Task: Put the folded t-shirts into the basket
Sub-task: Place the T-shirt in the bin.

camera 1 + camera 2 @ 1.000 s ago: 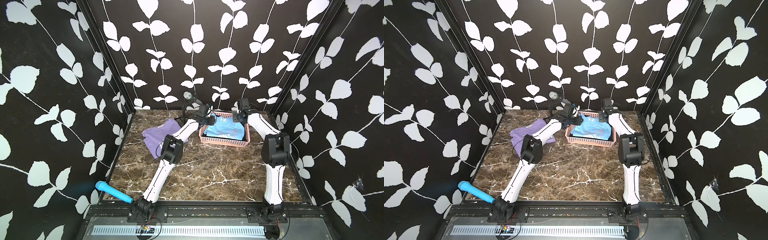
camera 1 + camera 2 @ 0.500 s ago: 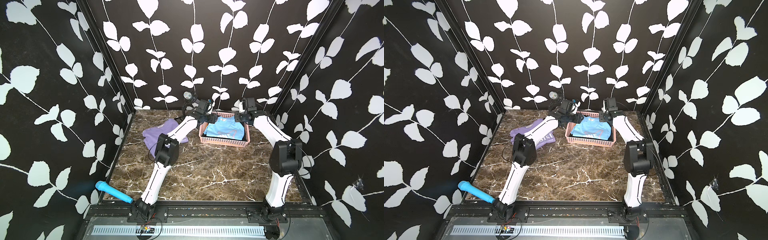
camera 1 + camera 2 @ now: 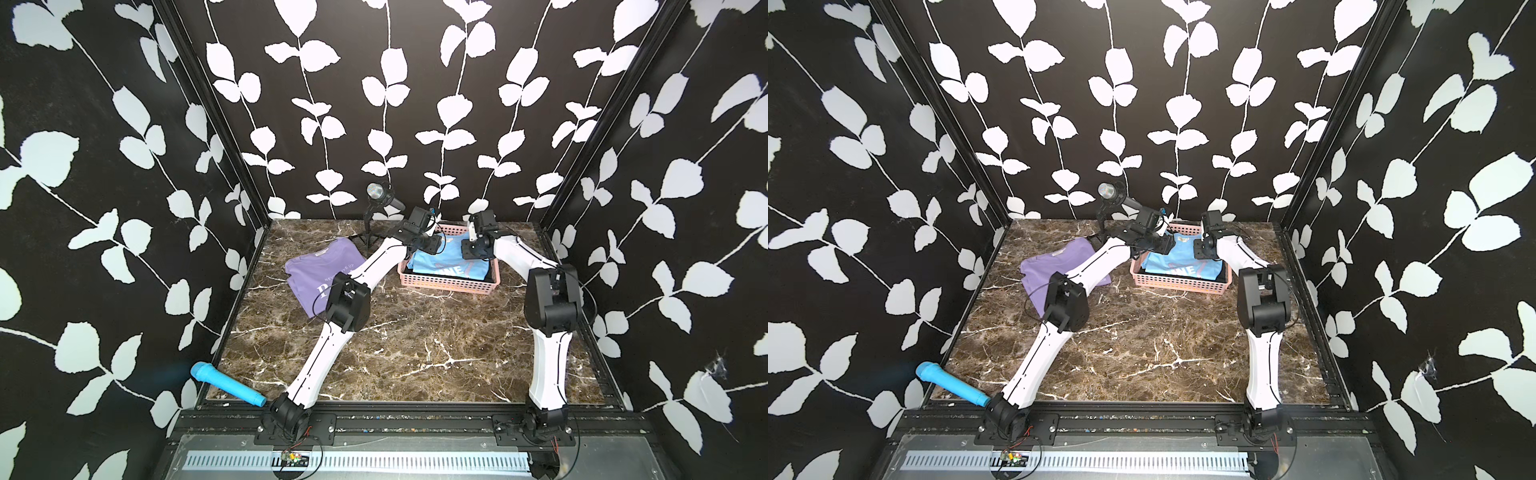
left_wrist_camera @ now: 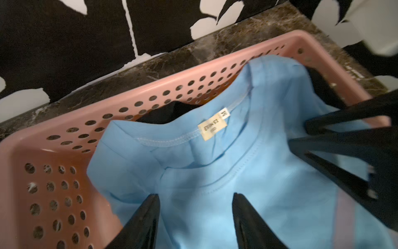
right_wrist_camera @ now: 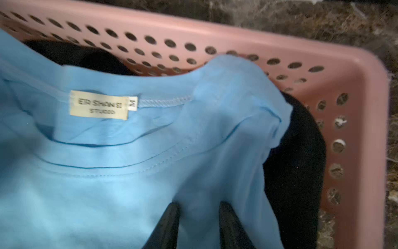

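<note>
Light blue t-shirt (image 3: pixel 446 262) lies in the basket (image 3: pixel 449 286), on top of the black t-shirt (image 5: pixel 297 172), collar at the far rim. Left gripper (image 4: pixel 195 195) hangs over it, jaws apart, nothing between them. Right gripper (image 5: pixel 198 203): jaws narrowly apart, blue cloth in the gap; pinched or free, I cannot tell. Purple t-shirt (image 3: pixel 316 266) is on the marble beside the basket. My judgement: the blue drop is finishing. Next I must clear both grippers, lift out, and take the purple one by its edges, keeping the fold.

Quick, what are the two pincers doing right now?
Left pincer: open, over the light blue shirt, holding nothing.
Right pincer: open, holding nothing.
</note>
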`<state>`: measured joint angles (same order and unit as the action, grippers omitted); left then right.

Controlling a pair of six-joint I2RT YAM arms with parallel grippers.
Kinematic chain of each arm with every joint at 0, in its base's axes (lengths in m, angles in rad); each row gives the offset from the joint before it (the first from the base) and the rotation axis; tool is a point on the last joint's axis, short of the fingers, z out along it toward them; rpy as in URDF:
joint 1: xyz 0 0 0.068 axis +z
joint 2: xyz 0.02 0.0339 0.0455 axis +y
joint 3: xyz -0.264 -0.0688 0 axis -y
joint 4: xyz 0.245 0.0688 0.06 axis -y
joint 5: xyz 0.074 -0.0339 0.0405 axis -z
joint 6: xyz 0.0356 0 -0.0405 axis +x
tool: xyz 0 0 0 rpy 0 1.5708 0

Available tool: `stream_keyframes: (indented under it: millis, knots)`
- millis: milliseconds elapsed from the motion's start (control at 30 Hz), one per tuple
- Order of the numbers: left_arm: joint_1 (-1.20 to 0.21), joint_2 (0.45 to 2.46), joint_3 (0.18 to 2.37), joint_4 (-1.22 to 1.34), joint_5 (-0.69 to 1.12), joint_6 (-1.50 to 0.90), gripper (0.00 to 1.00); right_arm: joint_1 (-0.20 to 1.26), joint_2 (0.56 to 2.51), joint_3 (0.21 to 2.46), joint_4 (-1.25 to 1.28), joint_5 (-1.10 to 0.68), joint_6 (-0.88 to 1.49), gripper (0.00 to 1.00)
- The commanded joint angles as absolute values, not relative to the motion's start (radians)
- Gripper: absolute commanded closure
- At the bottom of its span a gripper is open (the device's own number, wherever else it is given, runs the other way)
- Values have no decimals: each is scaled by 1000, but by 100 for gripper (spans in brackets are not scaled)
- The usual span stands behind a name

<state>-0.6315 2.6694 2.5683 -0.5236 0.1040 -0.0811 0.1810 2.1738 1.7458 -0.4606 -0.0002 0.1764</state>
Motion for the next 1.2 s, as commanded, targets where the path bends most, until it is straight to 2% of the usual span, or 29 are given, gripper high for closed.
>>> stream_keyframes:
  millis: [0, 167, 333, 600, 967, 1167]
  knots:
    - [-621, 2702, 2606, -567, 38, -81, 42, 164, 2204, 1778, -504, 22, 186, 65]
    - [-615, 2709, 2607, -595, 44, -90, 41, 164, 2184, 1791, -546, -3, 164, 60]
    - [-615, 2654, 2598, -607, 76, -88, 40, 165, 2055, 1752, -549, -64, 167, 56]
    - [-618, 2476, 2441, -575, 100, -92, 36, 178, 1891, 1574, -530, -145, 186, 58]
    - [-615, 2171, 2069, -469, 61, -74, 32, 195, 1970, 1516, -536, -125, 184, 68]
    - [-602, 2018, 1858, -449, -27, -57, 31, 196, 2051, 1549, -581, -85, 155, 68]
